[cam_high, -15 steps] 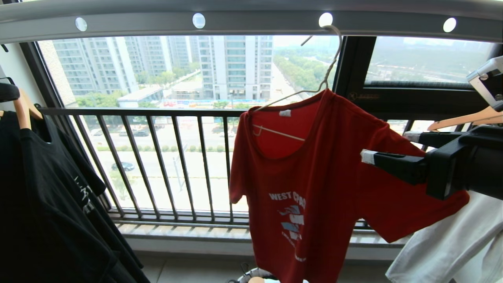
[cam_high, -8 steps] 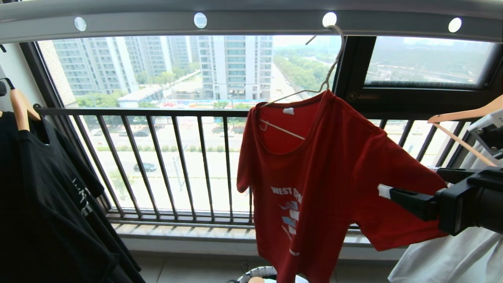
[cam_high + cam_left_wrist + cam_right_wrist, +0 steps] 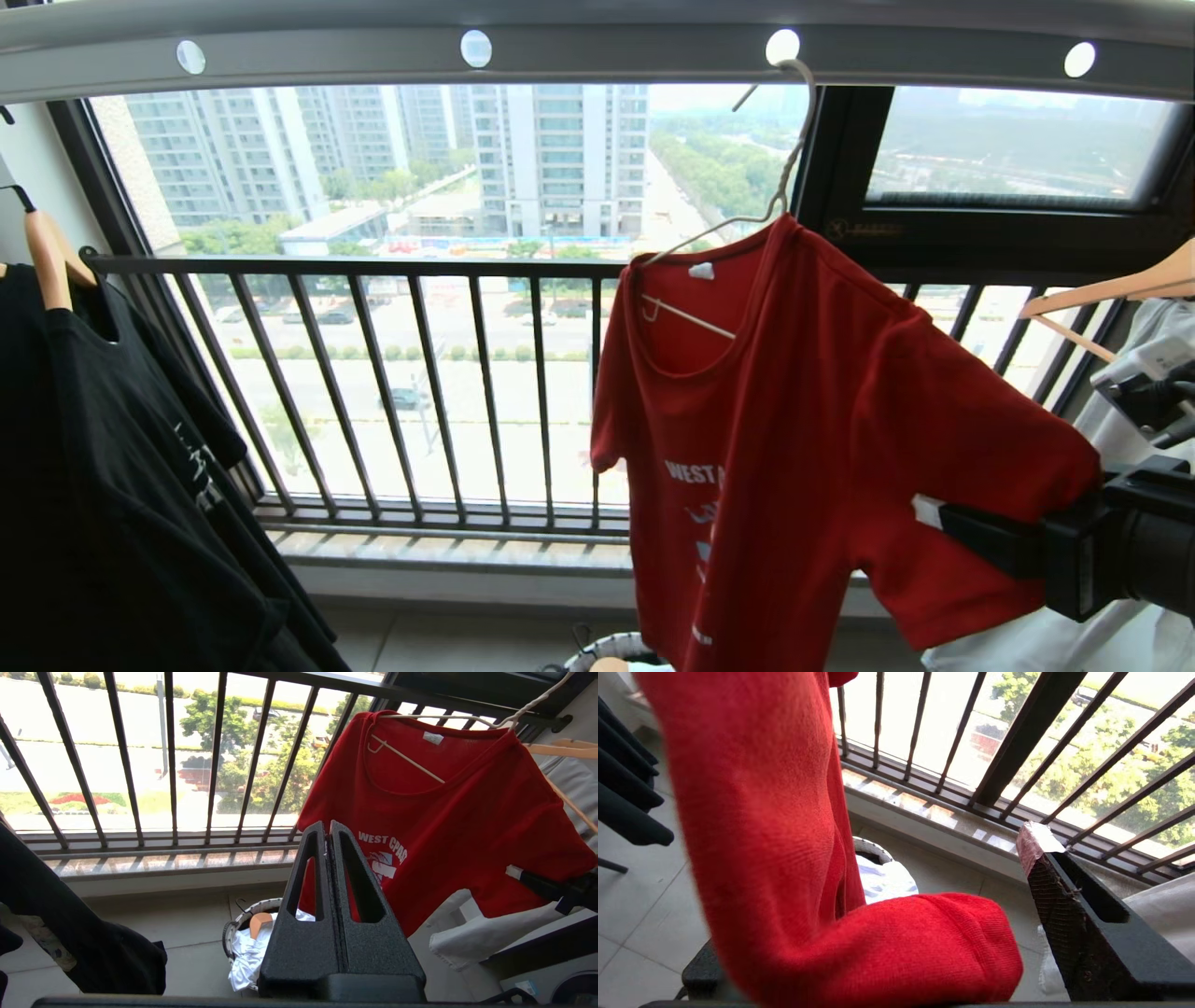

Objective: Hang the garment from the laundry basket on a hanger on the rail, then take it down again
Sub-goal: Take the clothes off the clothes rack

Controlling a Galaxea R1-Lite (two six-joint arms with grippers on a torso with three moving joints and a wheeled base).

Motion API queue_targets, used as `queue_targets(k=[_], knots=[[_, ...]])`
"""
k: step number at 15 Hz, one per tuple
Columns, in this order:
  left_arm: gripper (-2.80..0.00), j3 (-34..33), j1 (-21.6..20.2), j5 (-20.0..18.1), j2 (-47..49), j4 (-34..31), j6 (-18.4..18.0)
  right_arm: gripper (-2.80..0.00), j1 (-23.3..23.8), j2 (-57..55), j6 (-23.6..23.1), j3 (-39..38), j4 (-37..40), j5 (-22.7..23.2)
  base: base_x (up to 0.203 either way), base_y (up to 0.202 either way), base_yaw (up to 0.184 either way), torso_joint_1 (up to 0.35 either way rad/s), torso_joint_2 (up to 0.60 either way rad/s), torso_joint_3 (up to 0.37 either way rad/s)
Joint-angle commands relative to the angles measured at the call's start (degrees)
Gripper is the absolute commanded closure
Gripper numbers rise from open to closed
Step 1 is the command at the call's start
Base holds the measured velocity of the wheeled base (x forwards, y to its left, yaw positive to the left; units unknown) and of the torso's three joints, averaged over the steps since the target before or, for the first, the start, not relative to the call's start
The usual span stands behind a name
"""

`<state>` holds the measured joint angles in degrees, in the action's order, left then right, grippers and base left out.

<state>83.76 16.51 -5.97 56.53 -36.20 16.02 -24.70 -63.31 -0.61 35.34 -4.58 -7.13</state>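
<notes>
Black T-shirt: hangs far to the left of the red T-shirt, on a wooden hanger of its own.
Left gripper: fingers pressed together, holding nothing; it sits low, left of the red T-shirt and above the laundry basket, and looks parked.
Laundry basket: on the floor below the red T-shirt's hem, with white cloth inside.
Rail: grey bar with round holes, running straight above the red T-shirt.
Hanger: white wire, hook over the rail right above the red T-shirt's neck; its left shoulder wire shows bare inside the neck opening.
Red T-shirt: on the hanger, front with the print turned toward the robot's left; long axis runs top to bottom, neck up and hem down, though the body tilts and the right sleeve kicks out sideways.
Right gripper: beside the red T-shirt's right sleeve; jaws spread wide with the sleeve lying across the lower finger, nothing pinched that I can see.
White T-shirt: just right of the red T-shirt, behind the right gripper.
Step in hand: hanging looks done; the right gripper seems to be closing on the sleeve.
Next move: likely grip the sleeve, with the shirt left hanging on the rail.
</notes>
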Motion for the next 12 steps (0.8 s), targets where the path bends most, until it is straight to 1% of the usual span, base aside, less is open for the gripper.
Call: queue_targets(k=[1, 7, 12], knots=[[0.0, 0.2, -0.1, 0.0, 0.0, -0.2, 0.1, 0.0, 0.0, 1.0, 0.0, -1.0, -0.1, 0.1, 0.0, 0.0, 0.0, 0.0, 0.0, 0.0], [0.0, 0.2, 0.0, 0.0, 0.0, -0.3, 0.2, 0.0, 0.0, 2.3, -0.1, -1.4, 0.0, 0.2, 0.0, 0.0, 0.0, 0.0, 0.0, 0.0], [0.0, 0.2, 0.0, 0.0, 0.0, -0.2, 0.2, 0.0, 0.0, 2.6, -0.1, -4.1, 0.0, 0.2, 0.0, 0.0, 0.0, 0.0, 0.0, 0.0]])
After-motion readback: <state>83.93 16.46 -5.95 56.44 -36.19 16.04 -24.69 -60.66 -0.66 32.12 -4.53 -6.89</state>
